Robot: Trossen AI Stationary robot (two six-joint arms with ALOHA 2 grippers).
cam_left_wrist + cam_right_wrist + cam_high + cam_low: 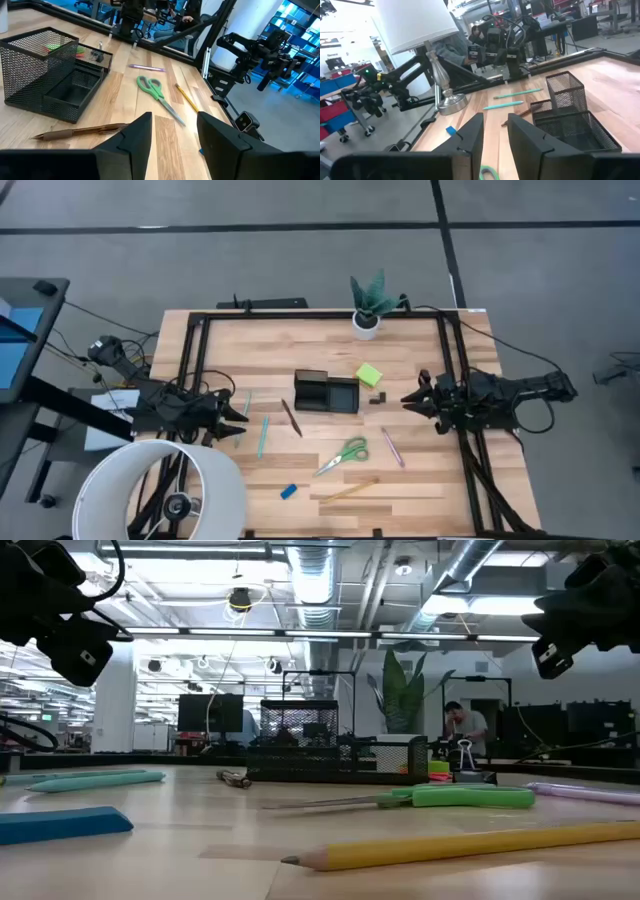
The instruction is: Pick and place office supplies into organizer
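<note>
Black mesh organizer (326,392) sits mid-worktop (420,480), supplies loose around it. Left end effector (174,131) empty, fingers apart, w/ brown pen (80,131) just ahead: come down square over the barrel, grip mid-length. Right end effector (495,131) hovers empty, narrow gap.
</note>
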